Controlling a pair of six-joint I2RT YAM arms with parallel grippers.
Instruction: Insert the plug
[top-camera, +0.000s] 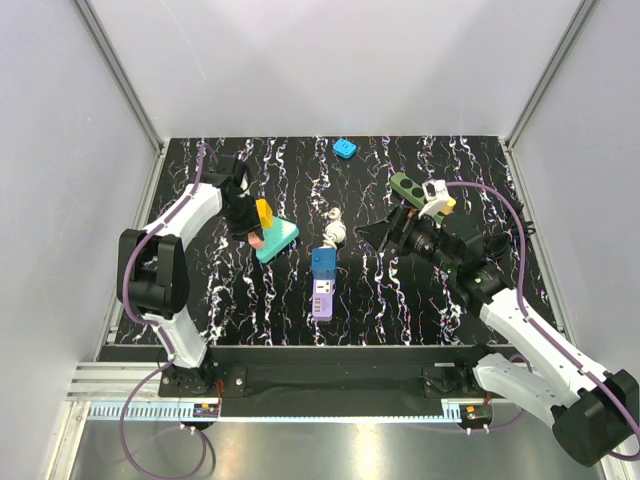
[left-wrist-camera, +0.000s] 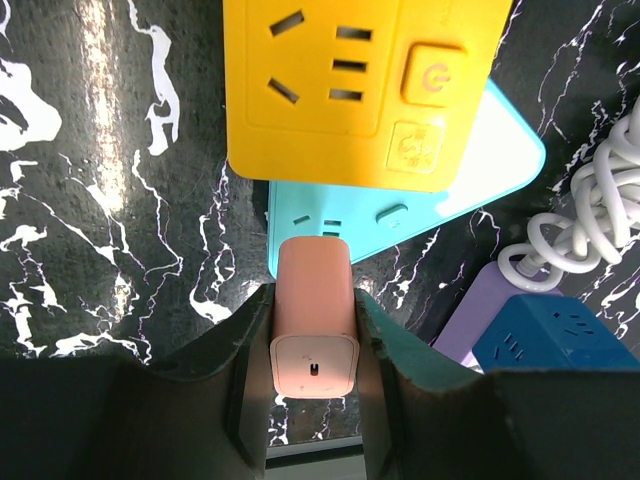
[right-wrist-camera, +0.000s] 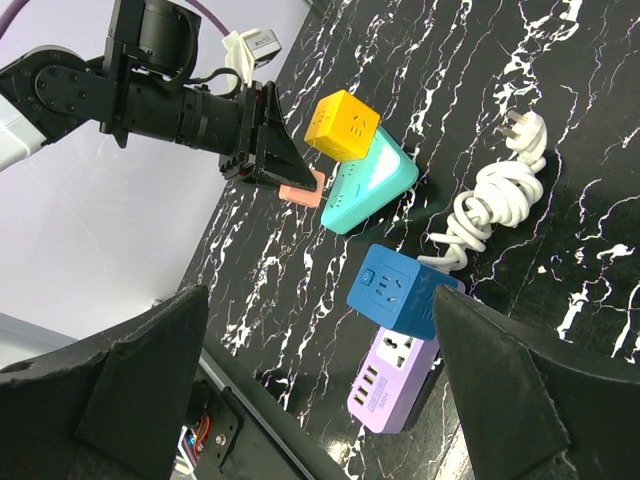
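My left gripper (left-wrist-camera: 313, 295) is shut on a salmon-pink plug (left-wrist-camera: 314, 310), gripping it by its sides. The plug's far end rests against the near end of a teal power strip (left-wrist-camera: 480, 170); its prongs are hidden. A yellow socket cube (left-wrist-camera: 340, 90) lies on top of that strip. From above, the left gripper (top-camera: 250, 235) and plug (top-camera: 256, 241) sit at the strip's (top-camera: 280, 240) left end. My right gripper (top-camera: 372, 238) hovers open and empty right of centre. Between its spread fingers (right-wrist-camera: 140, 370) I see a blue socket cube (right-wrist-camera: 400, 290).
The blue cube (top-camera: 323, 262) lies on a purple power strip (top-camera: 322, 297) at mid-table. A coiled white cable (top-camera: 335, 228) sits just behind them. A green strip (top-camera: 407, 186) lies at the back right and a small blue block (top-camera: 345, 148) by the back edge.
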